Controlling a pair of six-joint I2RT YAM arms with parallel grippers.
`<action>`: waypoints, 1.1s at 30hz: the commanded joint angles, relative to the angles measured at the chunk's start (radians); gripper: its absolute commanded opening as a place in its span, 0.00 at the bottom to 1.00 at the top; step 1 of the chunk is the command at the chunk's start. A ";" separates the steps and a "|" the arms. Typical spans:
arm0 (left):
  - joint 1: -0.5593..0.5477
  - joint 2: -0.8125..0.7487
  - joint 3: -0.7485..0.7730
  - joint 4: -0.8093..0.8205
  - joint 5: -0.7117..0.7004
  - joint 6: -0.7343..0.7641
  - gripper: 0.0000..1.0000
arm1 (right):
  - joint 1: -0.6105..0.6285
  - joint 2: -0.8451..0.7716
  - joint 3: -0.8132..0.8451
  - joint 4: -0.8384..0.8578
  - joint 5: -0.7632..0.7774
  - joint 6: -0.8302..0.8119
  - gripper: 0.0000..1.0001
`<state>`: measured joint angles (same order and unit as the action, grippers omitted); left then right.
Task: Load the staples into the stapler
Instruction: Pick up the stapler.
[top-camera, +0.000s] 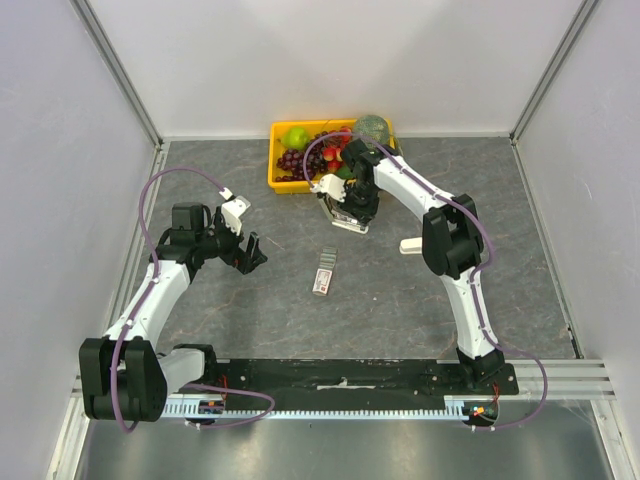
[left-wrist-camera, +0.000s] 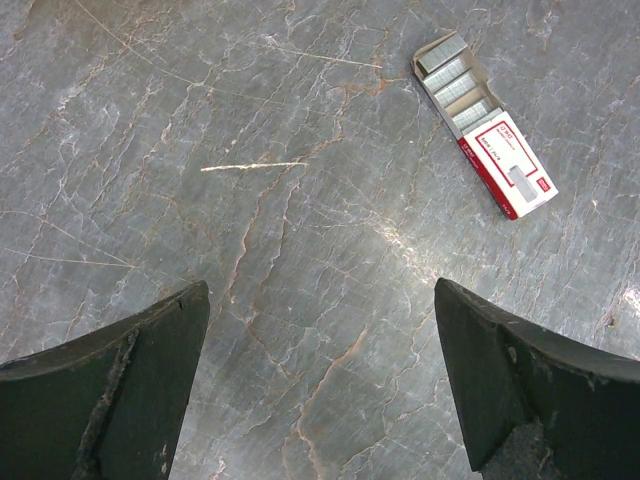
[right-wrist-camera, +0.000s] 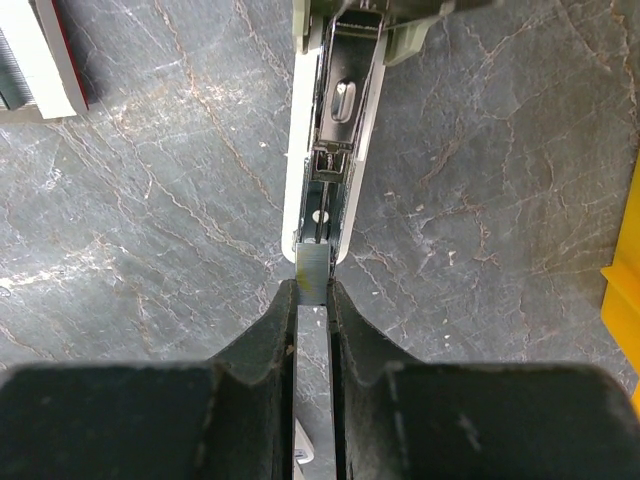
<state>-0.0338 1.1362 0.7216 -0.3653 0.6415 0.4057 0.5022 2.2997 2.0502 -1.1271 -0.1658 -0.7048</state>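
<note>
Right gripper (right-wrist-camera: 312, 305): clamped on staple strip (right-wrist-camera: 312, 272). Strip long axis in line with channel of open stapler (right-wrist-camera: 335, 100). Stapler lies straight ahead, strip tip at channel's near end. Staple box (left-wrist-camera: 485, 120): open, flat on table (left-wrist-camera: 250, 200). Left gripper (left-wrist-camera: 320, 300): fingers apart, empty, box ahead-right.

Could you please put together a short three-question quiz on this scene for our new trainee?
1. True or false: the left gripper is open and holds nothing.
2. What does the right gripper pinch? A) the staple box B) a strip of staples C) a pen
3. Short answer: what fills the yellow basket behind the open stapler?

Key: 1 true; 2 B, with the strip's far end at the stapler's channel; 3 fruit.
</note>
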 joint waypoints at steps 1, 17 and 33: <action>0.008 0.002 0.013 0.006 0.034 0.002 0.99 | 0.001 0.018 0.051 -0.037 -0.024 -0.013 0.17; 0.009 0.004 0.013 0.008 0.035 0.001 1.00 | -0.001 0.014 0.103 -0.025 -0.024 0.016 0.17; 0.011 0.005 0.013 0.008 0.035 0.002 1.00 | -0.008 0.018 0.093 -0.022 0.017 0.018 0.17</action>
<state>-0.0280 1.1362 0.7216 -0.3656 0.6415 0.4057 0.4976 2.3352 2.1162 -1.1454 -0.1741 -0.6884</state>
